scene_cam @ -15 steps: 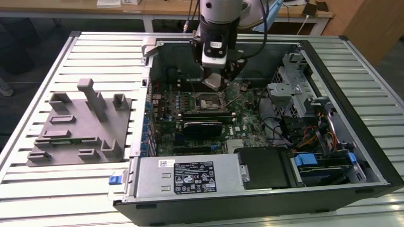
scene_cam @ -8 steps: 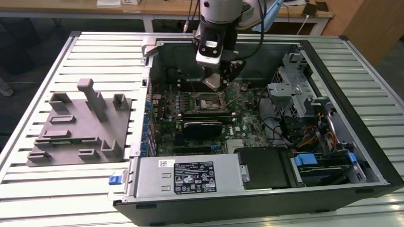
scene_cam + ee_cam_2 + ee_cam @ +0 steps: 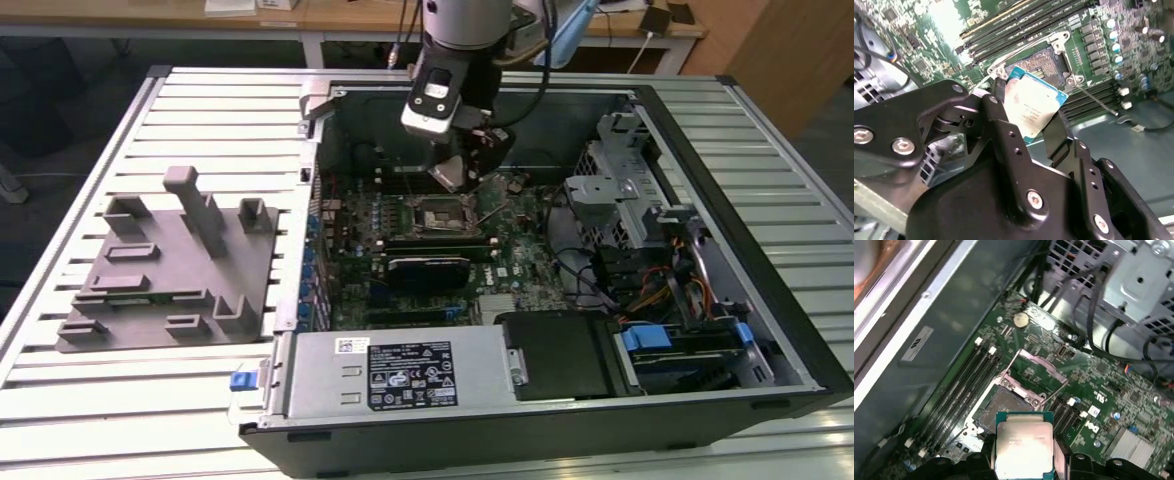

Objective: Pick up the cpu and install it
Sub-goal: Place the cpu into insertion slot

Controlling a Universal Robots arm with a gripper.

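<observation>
My gripper (image 3: 1026, 112) is shut on the cpu (image 3: 1035, 106), a flat square chip with a silver top and pale blue-green rim, also seen in the first wrist view as the cpu (image 3: 1025, 444). It hangs tilted just above the motherboard's open socket (image 3: 1004, 405), whose metal load plate (image 3: 1040, 371) stands flipped up. In the exterior view the gripper (image 3: 458, 172) is inside the open computer case, over the socket (image 3: 441, 213). The chip is not touching the socket.
Memory slots (image 3: 966, 377) run beside the socket. A black card (image 3: 427, 268) lies below it in the exterior view. The drive cage (image 3: 627, 195) and cable bundle (image 3: 654, 280) crowd the exterior view's right. A grey tray (image 3: 174, 270) sits outside the case on the left.
</observation>
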